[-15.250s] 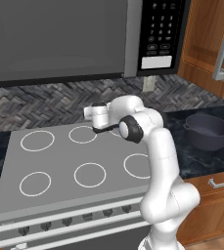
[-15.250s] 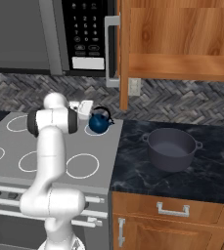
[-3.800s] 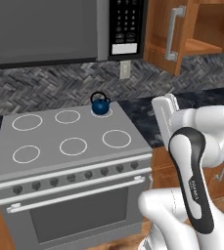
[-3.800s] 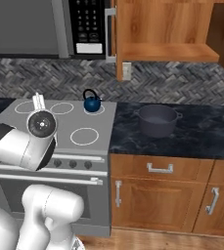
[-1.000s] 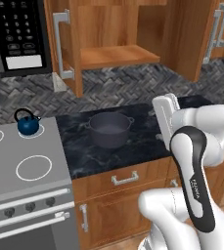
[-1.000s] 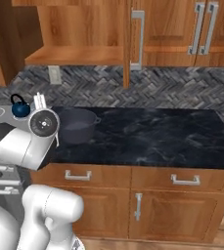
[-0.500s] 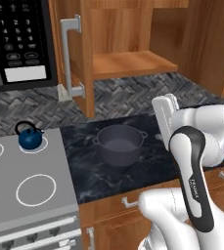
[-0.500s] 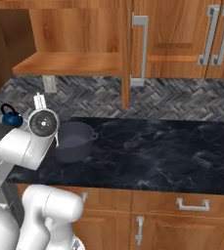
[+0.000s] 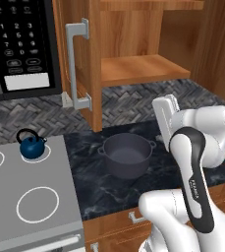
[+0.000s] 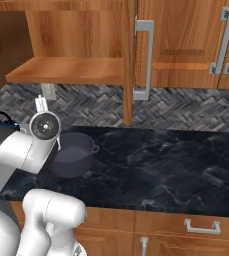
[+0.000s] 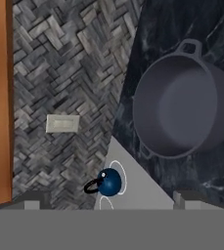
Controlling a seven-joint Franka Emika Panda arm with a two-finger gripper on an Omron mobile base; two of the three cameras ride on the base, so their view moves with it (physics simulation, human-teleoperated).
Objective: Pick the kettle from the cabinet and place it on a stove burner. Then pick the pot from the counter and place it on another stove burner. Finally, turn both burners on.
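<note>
The dark-blue kettle (image 9: 33, 147) stands on a small stove burner ring (image 11: 122, 178) at the back right corner of the grey cooktop (image 9: 15, 179); it also shows in the hand view (image 11: 108, 182). The dark-grey pot (image 9: 126, 156) sits upright and empty on the black counter (image 9: 101, 194), just right of the stove. My gripper (image 11: 108, 201) is open, with its fingertips (image 11: 33, 199) far apart and nothing between them. It hangs above the pot (image 11: 182, 114), well clear of it. The open cabinet (image 9: 138, 69) above shows a bare shelf.
The cabinet door (image 9: 79, 64) with its silver bar handle juts out over the counter's left end, beside the microwave (image 9: 20, 49). My arm (image 10: 16, 150) hides part of the pot (image 10: 76, 152). A larger burner ring (image 9: 38, 204) lies at the front. Closed cupboards (image 10: 186, 45) hang to the right.
Both base views have shifted and the scene looms larger, so the base has moved. Kettle and pot keep their places on stove and counter. The gripper stays open.
</note>
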